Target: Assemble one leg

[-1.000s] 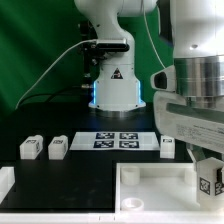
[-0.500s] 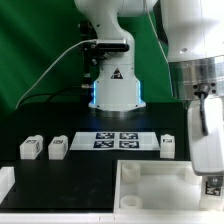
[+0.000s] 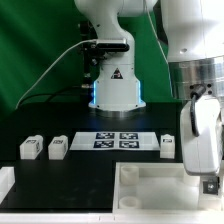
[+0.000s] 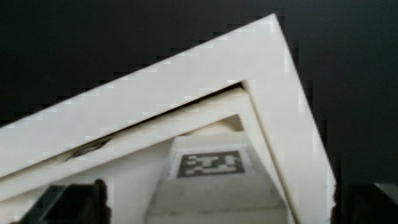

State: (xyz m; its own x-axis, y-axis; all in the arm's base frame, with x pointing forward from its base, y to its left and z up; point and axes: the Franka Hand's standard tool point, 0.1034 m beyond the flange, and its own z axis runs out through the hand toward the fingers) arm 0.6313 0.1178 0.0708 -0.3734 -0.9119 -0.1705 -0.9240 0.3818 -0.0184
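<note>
My gripper (image 3: 207, 176) hangs at the exterior view's right, over the right end of the large white tray-like piece (image 3: 150, 172). It is open around a leg (image 3: 209, 186), a small white block with a black-and-white tag, standing in the tray's corner. In the wrist view my dark fingers (image 4: 71, 205) stand on either side of the leg's pale, tagged face (image 4: 214, 163), with the tray's white corner rim (image 4: 214, 75) beyond. Three more legs stand on the black table: two at the left (image 3: 30, 148) (image 3: 57, 147) and one at the right (image 3: 167, 146).
The marker board (image 3: 118, 140) lies flat in front of the robot base (image 3: 115, 85). A white block (image 3: 5, 183) sits at the exterior view's lower left edge. A green backdrop stands behind.
The gripper has turned about its vertical axis and sunk a little, while the leg stays in the tray's right corner. The other legs have not moved.
</note>
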